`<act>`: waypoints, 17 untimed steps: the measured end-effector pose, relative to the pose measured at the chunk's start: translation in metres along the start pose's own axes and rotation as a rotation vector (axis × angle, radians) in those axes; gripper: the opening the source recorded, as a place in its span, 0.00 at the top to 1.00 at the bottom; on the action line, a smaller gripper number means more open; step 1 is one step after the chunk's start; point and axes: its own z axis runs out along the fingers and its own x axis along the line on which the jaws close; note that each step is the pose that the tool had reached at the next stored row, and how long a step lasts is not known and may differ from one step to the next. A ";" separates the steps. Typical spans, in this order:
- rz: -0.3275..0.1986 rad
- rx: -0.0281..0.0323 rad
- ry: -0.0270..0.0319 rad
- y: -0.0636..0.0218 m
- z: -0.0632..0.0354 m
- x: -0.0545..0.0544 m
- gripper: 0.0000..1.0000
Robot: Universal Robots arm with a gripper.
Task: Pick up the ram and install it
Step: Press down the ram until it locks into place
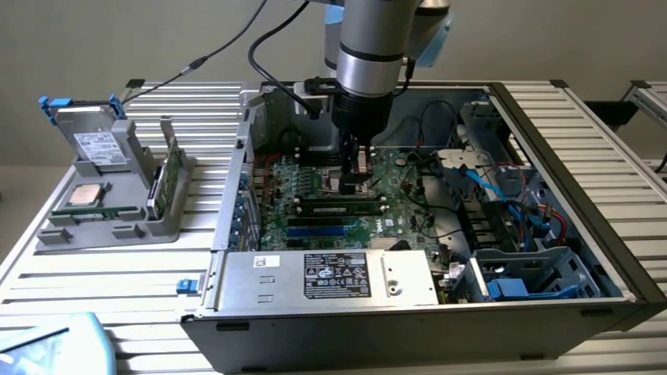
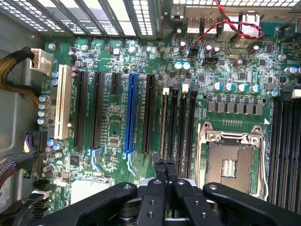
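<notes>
The ram (image 1: 339,209) is a long thin stick with a pale label. It stands on edge in the ram slot nearest the blue slot. In the wrist view the ram (image 2: 164,127) shows as a thin tan edge running away from the fingertips. My gripper (image 1: 354,190) hangs straight down inside the open case, just over the middle of that stick. The gripper (image 2: 165,165) is shut, its two black fingertips (image 2: 160,165) pressed together with nothing between them. I cannot tell whether the tips touch the stick's top edge.
An empty processor socket (image 2: 230,162) lies beside the ram slots. The power supply (image 1: 333,275) sits at the case front, and cables and drive bays (image 1: 521,226) are on the exterior view's right. A grey fixture (image 1: 105,226) outside holds a drive, a silver chip, a thin green strip and an upright green board.
</notes>
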 end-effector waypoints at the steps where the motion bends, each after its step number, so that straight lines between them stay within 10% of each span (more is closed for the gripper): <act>1: 0.003 -0.0005 -0.0003 0.0000 0.0000 0.000 0.90; 17: 0.281 -0.0213 -0.0231 -0.0003 0.0029 0.000 0.90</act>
